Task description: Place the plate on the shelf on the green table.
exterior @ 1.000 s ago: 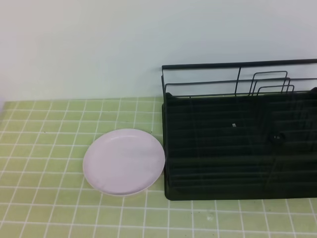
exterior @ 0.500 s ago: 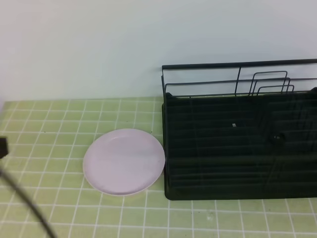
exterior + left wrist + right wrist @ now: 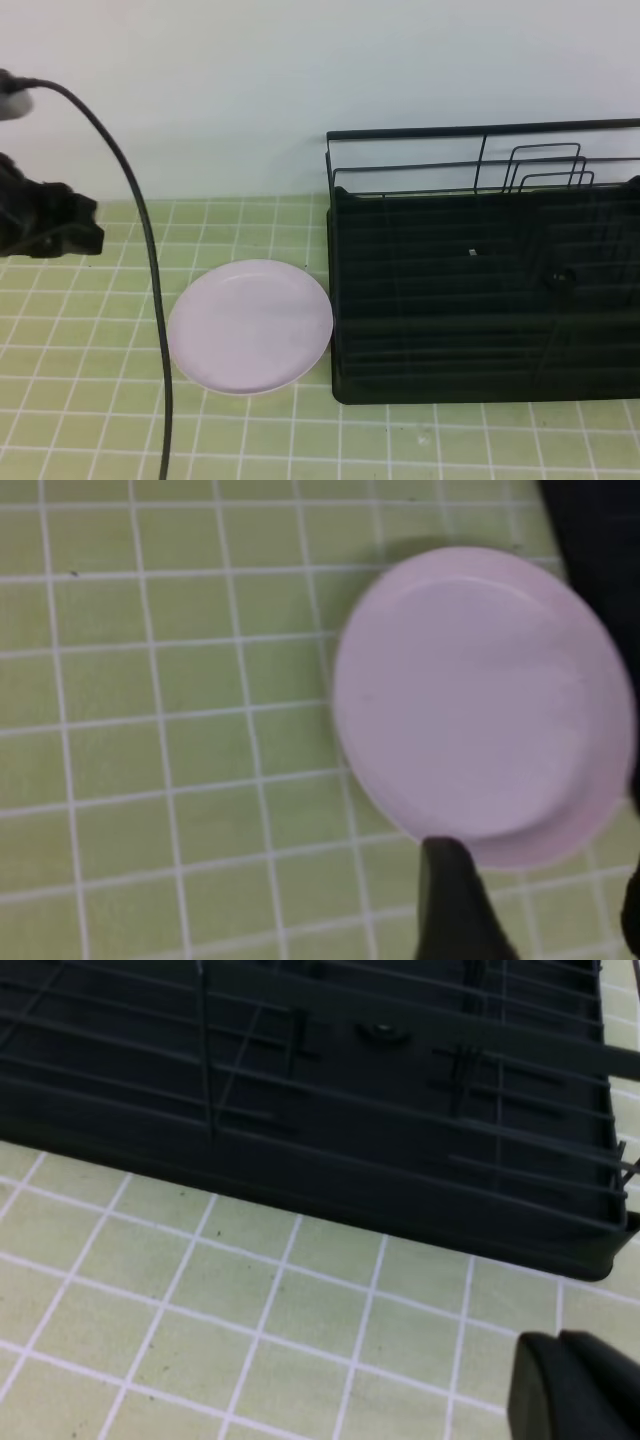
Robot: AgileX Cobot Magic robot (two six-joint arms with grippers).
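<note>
**Left arm nearer the plate**

The smooth, round pale pink plate [image 3: 250, 326] lies flat on the tiled green counter [image 3: 90, 400], just beside the black wire shelf [image 3: 485, 290]. From the left end effector [image 3: 535, 905], jaws parted, it sits at 12 o'clock. Whether the right end effector [image 3: 575, 1385] is released or clenched cannot be told.

— How's the light?
— Bright, even, soft; the plate [image 3: 250, 326] casts only a faint shadow on the green table [image 3: 90, 420].
— Sharpness?
— Mildly blurred throughout — the shelf [image 3: 485, 295] reads near-black, its base detail perhaps lost.
</note>
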